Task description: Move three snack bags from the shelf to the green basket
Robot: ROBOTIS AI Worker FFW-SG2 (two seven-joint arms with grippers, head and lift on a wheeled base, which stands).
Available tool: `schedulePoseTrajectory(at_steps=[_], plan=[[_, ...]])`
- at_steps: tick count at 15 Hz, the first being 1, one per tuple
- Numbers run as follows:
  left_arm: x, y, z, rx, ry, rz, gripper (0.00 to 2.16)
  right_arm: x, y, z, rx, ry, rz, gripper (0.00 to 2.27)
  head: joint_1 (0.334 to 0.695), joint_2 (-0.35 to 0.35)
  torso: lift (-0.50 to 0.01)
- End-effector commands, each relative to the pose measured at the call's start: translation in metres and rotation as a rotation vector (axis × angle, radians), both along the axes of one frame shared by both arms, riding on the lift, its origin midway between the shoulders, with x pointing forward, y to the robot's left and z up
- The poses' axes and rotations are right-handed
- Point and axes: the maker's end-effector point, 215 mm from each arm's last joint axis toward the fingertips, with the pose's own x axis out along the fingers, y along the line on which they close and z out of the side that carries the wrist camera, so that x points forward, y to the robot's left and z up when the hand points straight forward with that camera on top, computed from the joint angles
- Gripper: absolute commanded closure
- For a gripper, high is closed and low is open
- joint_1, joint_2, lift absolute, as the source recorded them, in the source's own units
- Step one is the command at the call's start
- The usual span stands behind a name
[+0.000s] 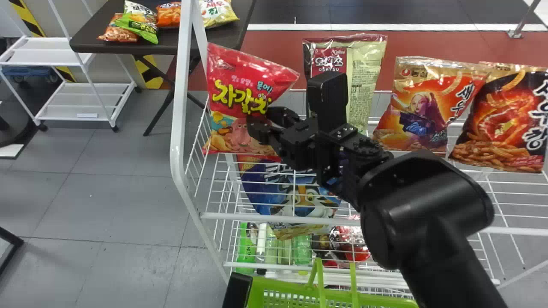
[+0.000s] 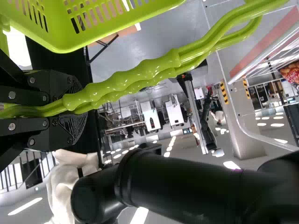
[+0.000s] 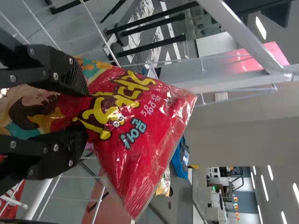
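1. Crossing the robot's side of the white wire shelf (image 1: 239, 217), the black jointed right arm (image 1: 424, 209) is nearest; its hand (image 3: 87, 112) holds the glossy red snack bag (image 1: 248, 85), pinched, at the shelf's left end. Whether the bag has been lifted clear, I cannot tell.
2. Slick film could slip or pivot, since the pinch sits toward the bag's right edge and the broad top is unsupported.
3. Swinging left could catch the top corner on the shelf's white upright post (image 1: 180, 85), just beside it.
4. Too low a pull may snag the bag's bottom on the shelf's front rail. Moving right risks knocking the dark-and-cream snack bag (image 1: 368, 85) standing farther along the shelf.
5. Before the shelf, below its front rail, waits the green plastic basket (image 1: 257, 291). The left hand (image 2: 84, 112) is closed around its ribbed green handles (image 2: 140, 72); raised handles could deflect a dropped bag.
6. Open room lies above the shelf's front rail: up, then toward the robot, seems safest.
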Motion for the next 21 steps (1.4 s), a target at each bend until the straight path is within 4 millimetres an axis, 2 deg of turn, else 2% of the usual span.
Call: schedulePoseTrajectory(at_steps=[1,3,5,9,11,13,15,16,18,20,21], plan=[[-0.002,-0.002,0.002,-0.007,-0.008,0.000,1.70,-0.029,-0.012,0.019,-0.030,-0.025,0.005,2.08,0.695,0.060,-0.047],[-0.003,-0.002,0.003,-0.010,-0.013,0.003,1.70,-0.057,-0.041,0.031,-0.069,-0.015,-0.011,2.08,0.695,0.051,-0.047],[-0.003,-0.005,0.005,-0.017,-0.033,0.003,1.70,-0.086,-0.088,0.033,-0.138,0.014,-0.065,2.08,0.695,0.018,-0.047],[0.003,-0.011,0.007,-0.015,-0.079,0.010,1.70,-0.146,-0.212,0.059,-0.170,0.069,-0.198,2.08,0.695,-0.202,-0.047],[0.009,-0.012,0.003,0.001,-0.098,0.027,1.70,-0.180,-0.259,0.061,-0.142,0.153,-0.211,2.08,0.695,-0.337,-0.047],[0.019,-0.016,0.002,0.016,-0.141,0.045,1.70,-0.212,-0.301,0.057,-0.087,0.267,-0.252,2.08,0.695,-0.350,-0.047],[0.024,-0.020,0.002,0.026,-0.162,0.056,1.70,-0.238,-0.317,0.068,0.101,0.313,-0.281,2.08,0.695,-0.350,-0.047],[0.026,-0.024,0.002,0.029,-0.171,0.059,1.70,-0.246,-0.333,0.079,0.099,0.292,-0.269,2.08,0.695,-0.350,-0.047],[0.035,-0.022,0.004,0.027,-0.202,0.082,1.70,-0.268,-0.349,0.058,0.125,0.407,-0.308,2.08,0.695,-0.350,-0.047],[0.038,-0.027,0.007,0.020,-0.215,0.089,1.70,-0.281,-0.362,0.019,0.121,0.522,-0.328,2.08,0.695,-0.350,-0.047],[0.039,-0.028,0.008,0.020,-0.222,0.091,1.70,-0.283,-0.361,0.001,0.111,0.563,-0.323,2.08,0.695,-0.350,-0.047]])
